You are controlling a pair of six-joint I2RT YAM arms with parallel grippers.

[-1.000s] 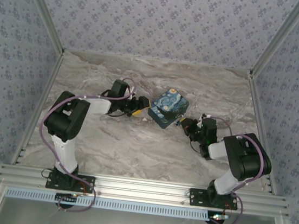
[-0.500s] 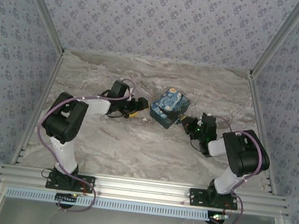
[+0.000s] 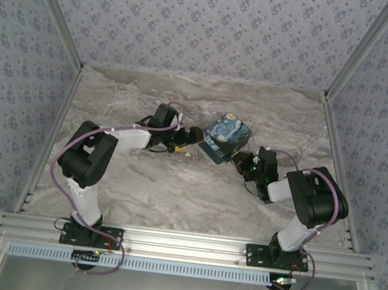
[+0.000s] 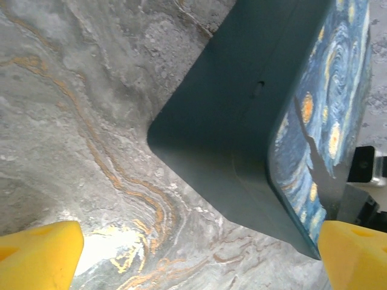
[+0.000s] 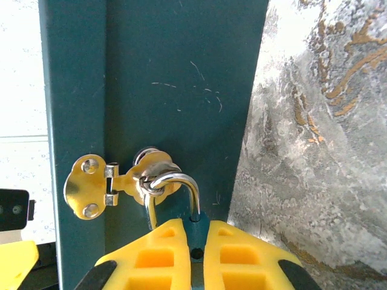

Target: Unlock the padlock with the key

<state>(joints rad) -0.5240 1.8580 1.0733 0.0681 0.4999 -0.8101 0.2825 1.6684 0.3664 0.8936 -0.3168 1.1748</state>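
blue padlock [image 5: 195, 226] within the right end effector [image 5: 194, 237]

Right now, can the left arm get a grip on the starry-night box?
Probably yes: the left gripper is open, facing a corner of the starry-night box with only table between. The right gripper, shut on the padlock, sits on the opposite side.

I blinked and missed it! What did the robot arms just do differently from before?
The left gripper slid toward the box, its jaws wide open. The box shifted slightly right and away. The right gripper stayed shut on the padlock.
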